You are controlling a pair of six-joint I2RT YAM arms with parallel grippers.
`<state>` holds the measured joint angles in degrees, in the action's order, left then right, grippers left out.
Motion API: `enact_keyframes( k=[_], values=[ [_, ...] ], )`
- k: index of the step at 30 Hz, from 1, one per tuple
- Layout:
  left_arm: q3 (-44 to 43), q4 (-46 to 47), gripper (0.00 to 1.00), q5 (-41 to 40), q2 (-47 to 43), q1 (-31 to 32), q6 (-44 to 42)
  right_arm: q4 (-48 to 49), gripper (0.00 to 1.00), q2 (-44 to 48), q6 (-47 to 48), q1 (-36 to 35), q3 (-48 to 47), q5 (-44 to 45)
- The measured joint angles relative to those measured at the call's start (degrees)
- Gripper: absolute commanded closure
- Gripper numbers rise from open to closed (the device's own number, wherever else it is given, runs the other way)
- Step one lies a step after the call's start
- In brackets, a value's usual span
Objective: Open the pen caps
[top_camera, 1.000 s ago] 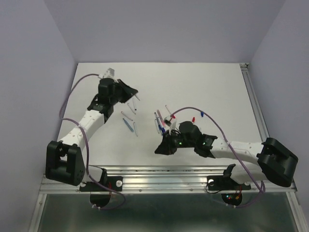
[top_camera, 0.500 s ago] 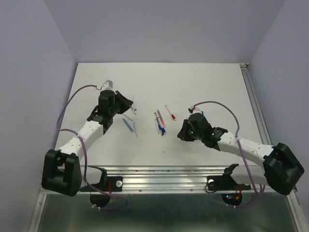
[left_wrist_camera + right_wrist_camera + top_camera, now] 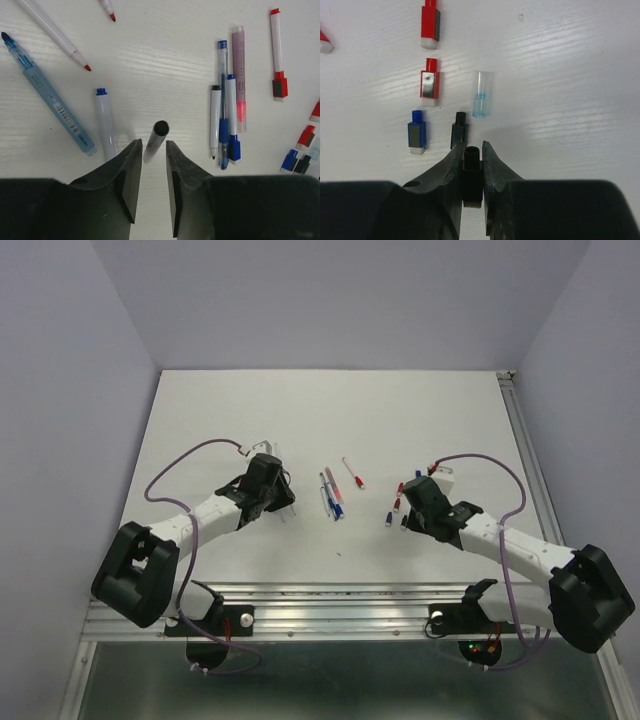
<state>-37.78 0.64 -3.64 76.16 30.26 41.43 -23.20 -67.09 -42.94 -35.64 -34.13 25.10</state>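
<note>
Top external: big swing in the last second. My right arm has left the middle bunch of pens (image 3: 332,498) for the right side of the counter (image 3: 430,410), and my left arm has dropped from the far-left corner to sit low, just left of that bunch.
Right fingers (image 3: 492,170): clenched on a short black cap (image 3: 471,167), carried clear of any pen.
Loose caps: a row lies just ahead of that grip. There is a second black cap (image 3: 459,131) closest, a blue cap (image 3: 416,135) beside it, a red cap (image 3: 429,82) further out and a clear cap (image 3: 481,100) off to the right, all on the counter.
Left fingers (image 3: 131,170): letting go of the black-tipped pen (image 3: 159,132), pale barrel pointing away from the lens.
Meaning: cap in one arm, pen leaving the other, the two well apart — I read that as one more pen opened.
Still capped, by my guess: the red-ended pen (image 3: 277,50) and a blue-ended one in the bunch both show a blocky end like the loose caps.
Next call: set this cap down with the row — then back for another.
</note>
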Motion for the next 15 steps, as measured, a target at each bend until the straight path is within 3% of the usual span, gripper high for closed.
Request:
enact_keyframes(
  k=[4, 10, 15],
  values=[
    [-2.03, -1.33, 0.63, -1.53, 2.99, 0.9, -0.09, -0.28, 0.83, -0.72, -0.61, 0.17, 1.53, -0.13],
    [-3.52, -2.27, 0.62, -2.84, 5.2, 1.7, -0.09, -0.22, 0.63, -4.57, -1.09, 0.42, 1.75, -0.98],
    [-4.42, -3.87, 0.42, -3.37, 5.2, 2.05, -0.13, -0.39, 0.41, -4.66, -0.83, 0.42, 1.75, -1.97]
  ],
)
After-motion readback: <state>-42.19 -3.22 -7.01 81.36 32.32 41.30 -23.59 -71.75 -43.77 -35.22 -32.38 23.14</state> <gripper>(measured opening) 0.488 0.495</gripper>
